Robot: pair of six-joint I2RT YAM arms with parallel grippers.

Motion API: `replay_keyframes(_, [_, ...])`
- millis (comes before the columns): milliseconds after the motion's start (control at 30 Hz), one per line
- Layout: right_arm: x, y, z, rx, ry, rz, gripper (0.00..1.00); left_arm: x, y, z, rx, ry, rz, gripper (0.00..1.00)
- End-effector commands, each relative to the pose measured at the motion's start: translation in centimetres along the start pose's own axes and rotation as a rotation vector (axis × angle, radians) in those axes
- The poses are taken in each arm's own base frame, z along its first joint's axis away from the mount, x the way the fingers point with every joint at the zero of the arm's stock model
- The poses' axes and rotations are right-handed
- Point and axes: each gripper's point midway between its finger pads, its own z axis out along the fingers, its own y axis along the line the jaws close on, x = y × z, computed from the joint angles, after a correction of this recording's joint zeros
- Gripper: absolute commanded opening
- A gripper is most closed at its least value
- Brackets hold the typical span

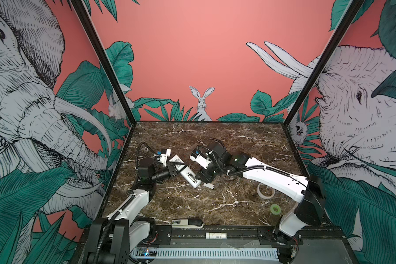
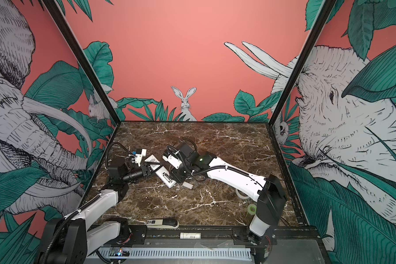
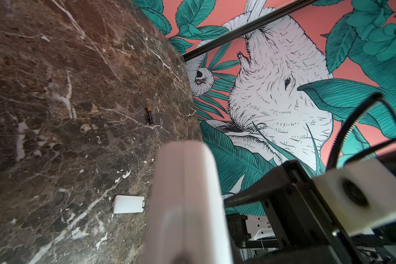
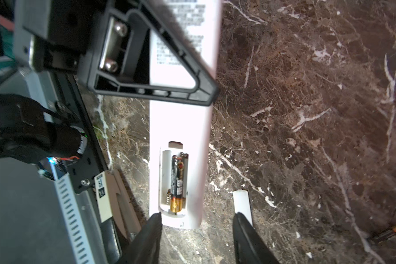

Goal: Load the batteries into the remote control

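Note:
The remote control [image 4: 181, 128] is held back-up above the marble, its battery bay uncovered. One battery [image 4: 178, 180], black with a gold end, sits in one slot of the bay; the slot beside it is bare. A second battery [image 4: 389, 233] lies loose on the marble, seen also in the left wrist view [image 3: 149, 115]. My left gripper [image 1: 176, 168] is shut on the remote control [image 1: 186, 172] near its middle. My right gripper [image 4: 197, 220] stands open just off the bay end, with nothing between its fingers [image 4: 154, 226].
The small white cover piece [image 4: 241, 203] lies beside the right gripper, also in a top view [image 1: 208, 185]. A tape ring [image 1: 265, 190] and a green roll [image 1: 275, 209] sit at the right. A stapler [image 1: 188, 223] and a white tube [image 1: 216, 235] lie at the front edge.

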Motion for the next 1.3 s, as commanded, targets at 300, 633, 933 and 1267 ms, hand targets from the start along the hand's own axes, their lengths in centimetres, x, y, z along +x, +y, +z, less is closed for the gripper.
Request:
replay_keyframes(300, [-1.3,3.0,-2.7,-0.300,-0.118,0.056,0.64,-0.1,-8.0,-0.1,0.215,0.055,0.244,0.00])
replay_keyframes(633, [-0.6,3.5,-2.0,-0.346,-0.116,0.074,0.56,1.1,-9.9,0.3,0.259,0.095,0.277,0.00])
replay_keyframes(933, [0.8,2.9,-1.7,-0.313,-0.097,0.081,0.39,1.1,-10.0,0.2,0.259,0.086,0.276,0.00])
replay_keyframes(1267, [1.5,2.6,-1.3,-0.304,-0.089,0.083,0.19,1.3,-10.4,0.1,0.264,0.096,0.284,0.00])
